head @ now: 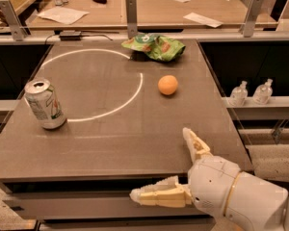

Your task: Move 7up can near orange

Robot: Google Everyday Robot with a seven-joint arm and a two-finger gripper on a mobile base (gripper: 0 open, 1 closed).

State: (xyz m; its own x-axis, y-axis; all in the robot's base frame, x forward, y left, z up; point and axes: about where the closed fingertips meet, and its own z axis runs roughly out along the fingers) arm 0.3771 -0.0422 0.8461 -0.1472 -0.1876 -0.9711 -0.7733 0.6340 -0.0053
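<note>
The 7up can (45, 104) stands upright at the left side of the grey table (111, 129), silver-white with green markings and an open top. The orange (167, 85) lies right of centre, far from the can. My gripper (166, 167) is at the table's front right edge, well away from both. Its two cream fingers are spread wide apart and hold nothing.
A green snack bag (155, 46) lies at the table's back edge, behind the orange. A white circle line is drawn on the tabletop. Two small clear bottles (253, 92) stand on a ledge to the right. A second table with papers is behind.
</note>
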